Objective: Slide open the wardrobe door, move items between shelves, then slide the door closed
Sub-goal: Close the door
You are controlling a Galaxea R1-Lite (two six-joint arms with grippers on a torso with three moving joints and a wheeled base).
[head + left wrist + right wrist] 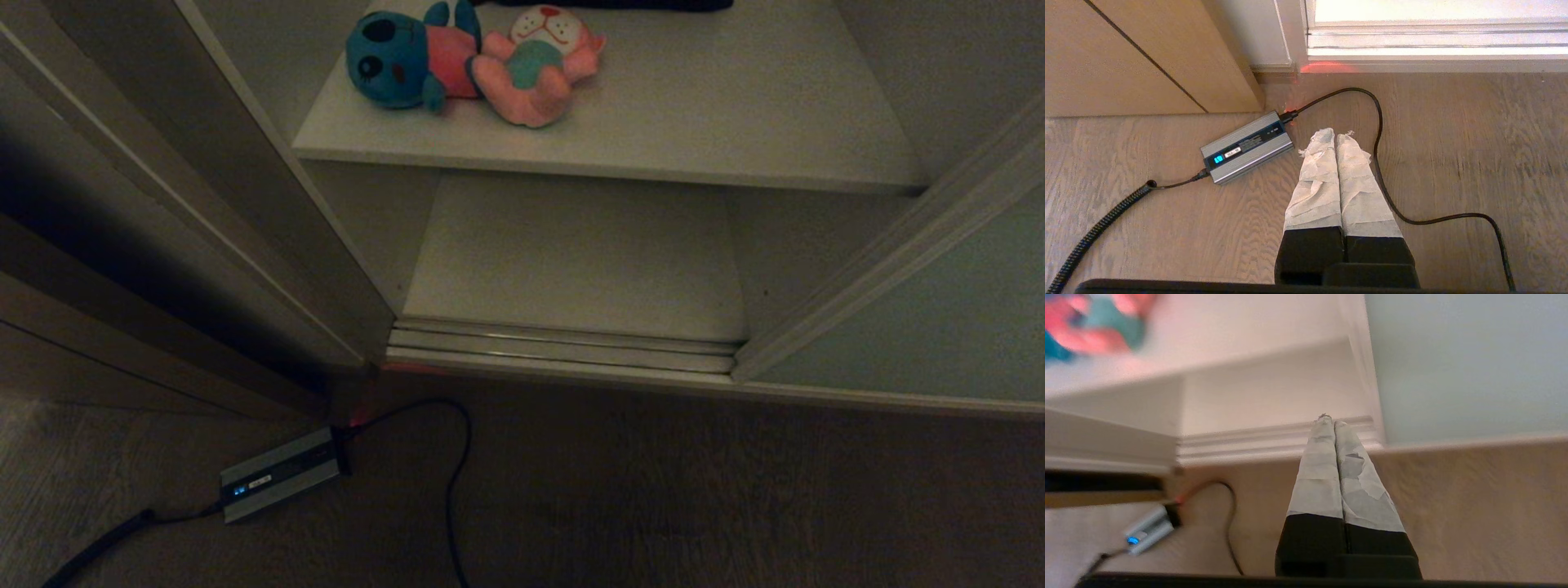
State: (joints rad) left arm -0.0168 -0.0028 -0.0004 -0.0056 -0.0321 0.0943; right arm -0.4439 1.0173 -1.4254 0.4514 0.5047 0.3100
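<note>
The sliding wardrobe door [922, 318] stands slid to the right, its pale grey-green panel [1466, 363] also filling the upper right of the right wrist view. Two plush toys lie side by side on the upper shelf [694, 122]: a dark teal-blue one [400, 57] and a pink one with a teal body [535, 69]. The lower shelf [571, 261] is bare. My right gripper [1334, 421] is shut and empty, held over the floor and pointing at the door track [1257, 437]. Shut too and empty, my left gripper [1336, 132] hangs above the floor. Neither arm shows in the head view.
A grey power adapter [279, 474] with a lit blue display lies on the wood floor [694, 490] at the left, with a black cable [457, 465] looping from it. A brown wooden side panel [1126, 61] stands left of the wardrobe. A dark folded cloth [620, 4] lies behind the toys.
</note>
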